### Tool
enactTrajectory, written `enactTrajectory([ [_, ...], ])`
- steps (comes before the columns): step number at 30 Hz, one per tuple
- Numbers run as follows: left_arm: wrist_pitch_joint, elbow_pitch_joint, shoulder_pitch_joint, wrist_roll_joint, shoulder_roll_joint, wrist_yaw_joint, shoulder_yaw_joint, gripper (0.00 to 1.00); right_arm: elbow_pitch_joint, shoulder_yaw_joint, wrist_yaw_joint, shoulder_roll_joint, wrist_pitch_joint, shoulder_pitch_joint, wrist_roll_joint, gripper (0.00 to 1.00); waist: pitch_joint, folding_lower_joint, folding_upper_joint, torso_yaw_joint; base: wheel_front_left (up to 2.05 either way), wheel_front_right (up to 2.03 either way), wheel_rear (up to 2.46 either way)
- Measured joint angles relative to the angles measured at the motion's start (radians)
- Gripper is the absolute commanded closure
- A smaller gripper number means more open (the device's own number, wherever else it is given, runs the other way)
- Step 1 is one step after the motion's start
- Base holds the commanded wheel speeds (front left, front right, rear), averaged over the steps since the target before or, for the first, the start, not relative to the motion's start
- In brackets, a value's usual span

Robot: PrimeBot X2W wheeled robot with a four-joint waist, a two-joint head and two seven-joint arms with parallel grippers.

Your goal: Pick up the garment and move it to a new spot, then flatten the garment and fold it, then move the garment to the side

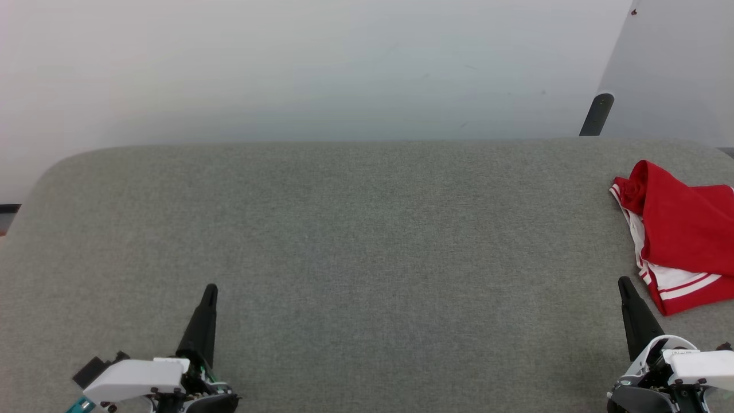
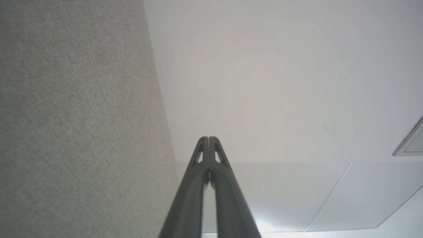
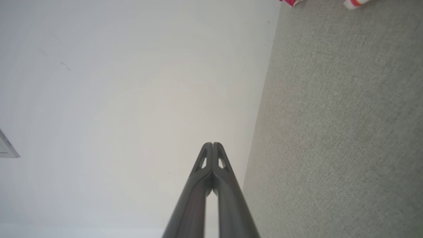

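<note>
Both my claws are shut tight, finger against finger, and they hold nothing. The left gripper [image 1: 210, 289] hangs over the near left part of the grey table [image 1: 367, 241]. The right gripper [image 1: 623, 282] hangs over the table's near right part.

The garment [image 1: 682, 229] lies in a red and white folded bundle at the table's right end. It is just beside my right claw but not touching it.

What could go wrong? If I reach in with shut fingers, I will only push the cloth. It sits so close to the table's right end that a push could make it slide off. I also think I might pinch just the top layer, and then the rest would drag and bunch up.

The head view shows the bundle, both claws and part of the table top, but the bundle runs off the picture's side. The right wrist view shows my shut fingers up close, with only tiny bits of the cloth at its top edge. The left wrist view shows its shut fingers, the table and the pale wall [image 2: 281, 82].
</note>
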Motion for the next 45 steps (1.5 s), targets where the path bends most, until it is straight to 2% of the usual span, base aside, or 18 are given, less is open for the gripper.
enactTrajectory([
  [45,0.000,0.000,0.000,0.000,0.000,0.000,0.000,1.00,0.000,0.000,0.000,0.000,0.000,0.000,0.000,1.00,0.000,0.0001,0.0000,0.000,0.00,0.00,0.00],
])
